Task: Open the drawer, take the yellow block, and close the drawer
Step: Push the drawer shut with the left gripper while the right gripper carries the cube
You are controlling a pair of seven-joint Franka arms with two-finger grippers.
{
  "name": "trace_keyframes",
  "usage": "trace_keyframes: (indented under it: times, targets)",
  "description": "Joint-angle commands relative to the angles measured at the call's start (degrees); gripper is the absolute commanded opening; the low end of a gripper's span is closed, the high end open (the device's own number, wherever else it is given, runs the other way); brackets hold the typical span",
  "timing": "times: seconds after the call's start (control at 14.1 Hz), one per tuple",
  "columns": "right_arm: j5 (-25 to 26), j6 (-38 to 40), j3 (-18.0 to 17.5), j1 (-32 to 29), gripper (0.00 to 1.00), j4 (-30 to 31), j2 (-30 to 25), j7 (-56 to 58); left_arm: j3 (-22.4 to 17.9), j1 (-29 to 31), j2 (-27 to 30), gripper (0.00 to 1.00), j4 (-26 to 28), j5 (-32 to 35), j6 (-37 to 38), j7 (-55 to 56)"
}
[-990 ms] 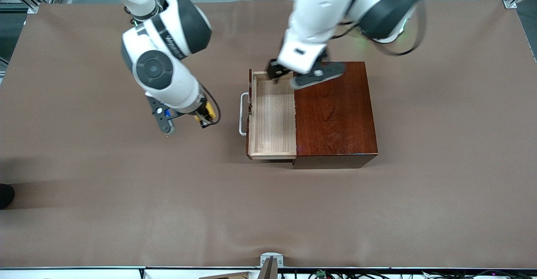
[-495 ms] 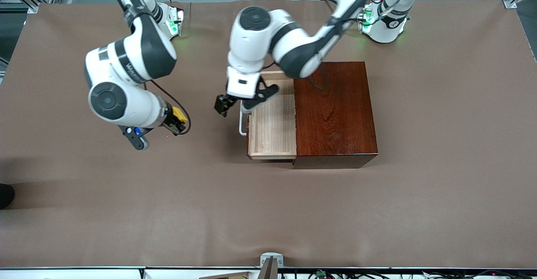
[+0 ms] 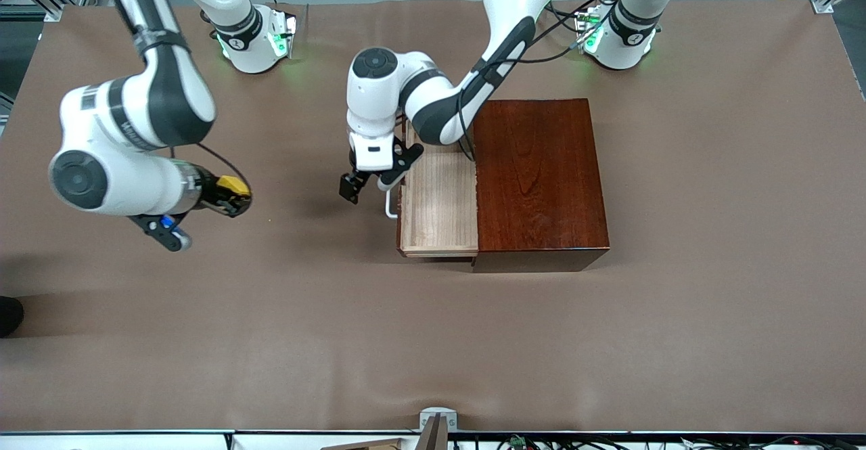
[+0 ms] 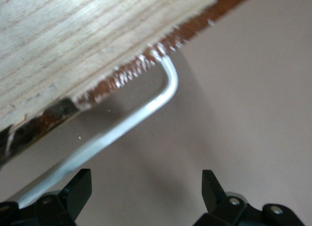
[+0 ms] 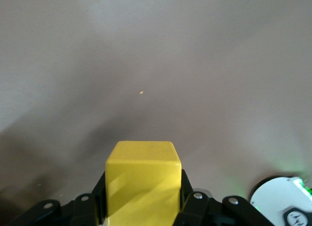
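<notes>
- Table (image 3: pixel 433 342) — brown cloth filling nearly the whole front view; robot bases stand along its upper edge.
- Box (image 3: pixel 538 179) — glossy red-brown wood, right of frame centre in the front view.
- Drawer (image 3: pixel 440 199) — pulled out of the box toward the right arm's end of the table; its pale wood floor shows bare. The white handle (image 3: pixel 390 208) sits on the drawer front, at about frame centre; in the left wrist view the handle (image 4: pixel 146 109) runs slantwise across the frame beside the drawer's worn rim.
- Left arm — reaches from its base at upper right of the front view across the box. The left gripper (image 3: pixel 365 187) hangs just left of the handle, over the table; in the left wrist view its jaws are spread, with the bar between and ahead of the two fingertips (image 4: pixel 78 187), not yet touched.
- Right arm — at the left of the front view. The right gripper (image 3: pixel 226 196) is held over bare cloth, well apart from the box, jaws pinching the block (image 3: pixel 232 184); the right wrist view shows the block (image 5: pixel 143 179) filling the gap between the fingers.
- Step in hand — judged: block taken, drawer still to be closed. The next move calls for the left gripper to meet the handle or drawer front squarely and push straight toward the box, so the tray does not jam.
</notes>
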State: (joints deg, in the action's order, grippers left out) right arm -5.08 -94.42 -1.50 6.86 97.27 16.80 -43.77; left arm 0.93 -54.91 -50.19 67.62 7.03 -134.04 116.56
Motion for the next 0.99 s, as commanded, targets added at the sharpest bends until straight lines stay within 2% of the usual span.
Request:
trace_keyframes:
  times: [0.0,0.35,0.92]
  targets:
    - [2.0,-2.0,-1.0,-2.8,0.00,4.1,-2.2,4.7,-1.7,-1.4,-1.9,1.00,-2.8,0.7,-0.5,6.5]
    - [2.9,-8.6,-1.0,-8.2,0.00,10.5,-3.1,17.4,-3.6,-0.8,-0.7,1.00,-2.5,0.8,12.6,6.3]
    - [4.8,-23.7,-1.0,-15.8,0.00,20.5,-2.2,38.5,-3.7,3.0,0.2,1.00,-1.9,0.6,22.6,6.0]
